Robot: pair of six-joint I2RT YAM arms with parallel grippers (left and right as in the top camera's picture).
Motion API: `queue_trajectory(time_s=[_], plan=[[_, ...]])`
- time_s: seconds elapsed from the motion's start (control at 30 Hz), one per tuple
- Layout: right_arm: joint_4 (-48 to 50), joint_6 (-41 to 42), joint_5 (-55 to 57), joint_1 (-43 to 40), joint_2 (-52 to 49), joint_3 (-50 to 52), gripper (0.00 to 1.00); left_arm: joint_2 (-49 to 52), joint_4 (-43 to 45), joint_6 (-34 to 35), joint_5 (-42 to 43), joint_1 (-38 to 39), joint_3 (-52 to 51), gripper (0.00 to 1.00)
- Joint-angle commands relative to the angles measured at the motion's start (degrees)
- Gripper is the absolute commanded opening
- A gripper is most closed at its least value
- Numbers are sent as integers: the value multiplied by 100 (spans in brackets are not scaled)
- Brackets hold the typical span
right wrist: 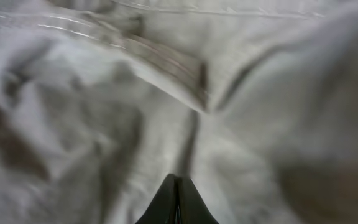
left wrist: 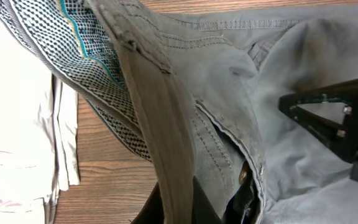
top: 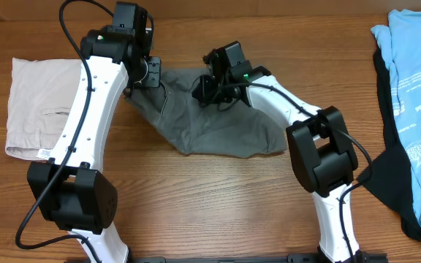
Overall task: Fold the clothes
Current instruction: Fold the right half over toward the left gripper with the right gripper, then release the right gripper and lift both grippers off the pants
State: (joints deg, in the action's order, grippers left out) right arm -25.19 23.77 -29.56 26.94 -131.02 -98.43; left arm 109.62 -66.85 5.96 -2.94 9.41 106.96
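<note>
The clothes [top: 218, 124], dark grey shorts, lie crumpled in the middle of the table between my two arms. My left gripper [top: 150, 73] sits at their upper left corner. In the left wrist view it [left wrist: 182, 194] is shut on a raised fold of the waistband [left wrist: 160, 112], whose checked lining faces up. My right gripper [top: 205, 89] is at the shorts' top edge, a little to the right. In the right wrist view its tips [right wrist: 176, 179] are pressed together on the grey cloth [right wrist: 104, 124], and a crease runs away from them.
Pale beige shorts [top: 39, 102] lie folded at the far left, close to the left arm. A light-blue shirt [top: 415, 88] lies on a black garment [top: 386, 175] at the right edge. Bare wood [top: 218, 197] runs along the front.
</note>
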Motion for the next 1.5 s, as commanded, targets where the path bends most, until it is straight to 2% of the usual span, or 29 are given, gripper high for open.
queue_trajectory(time_s=[0.0, 0.17, 0.47, 1.1, 1.47], plan=[[306, 76, 0, 210, -243, -116, 4, -212, 0, -87, -66, 39, -17, 4], [675, 330, 240, 321, -374, -116, 4, -212, 2, -87, -68, 39, -17, 4], [730, 332, 887, 339, -459, -116, 4, -212, 26, -85, -68, 39, -17, 4], [2015, 350, 1915, 354, -671, -116, 4, -212, -20, -85, -68, 39, -17, 4], [2177, 350, 1947, 511, -1021, -116, 4, -212, -22, -85, -63, 39, -17, 4]])
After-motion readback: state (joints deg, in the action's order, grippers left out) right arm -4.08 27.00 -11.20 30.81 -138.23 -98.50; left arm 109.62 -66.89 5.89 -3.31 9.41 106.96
